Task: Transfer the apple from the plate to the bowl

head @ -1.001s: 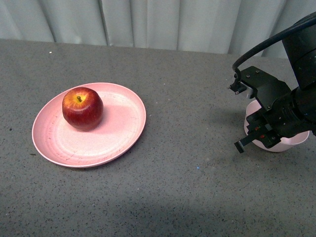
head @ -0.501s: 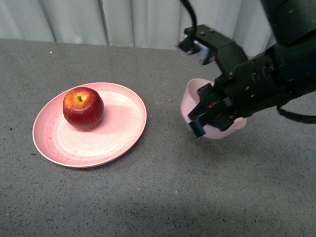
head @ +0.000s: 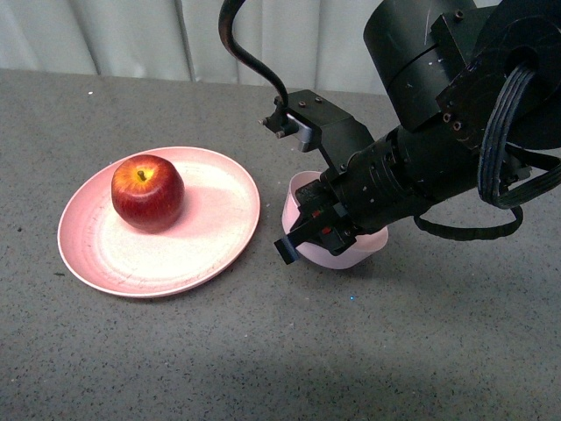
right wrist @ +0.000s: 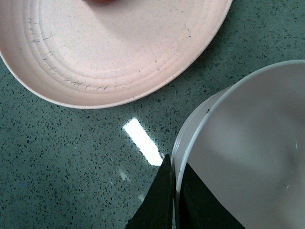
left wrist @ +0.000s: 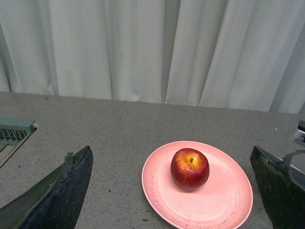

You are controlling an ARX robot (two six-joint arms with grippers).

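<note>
Rim of bowl (head: 346, 257) clenched in right claw (head: 302, 237), one finger inside, one outside (wall between them). Bowl sits just beside plate (head: 210, 219), probably to shorten transfer. Apple (head: 147, 192) on plate, ahead of left claw (left wrist: 170, 151), which is spread wide and empty.

Carries the bowl (head: 355, 253), rim pinched in the right gripper (head: 302, 235), leftward across the table (head: 394, 351), from the far right to just beside the plate (head: 210, 219).

Grey speckled table (head: 263, 351), white pleated curtain (head: 131, 35)
</note>
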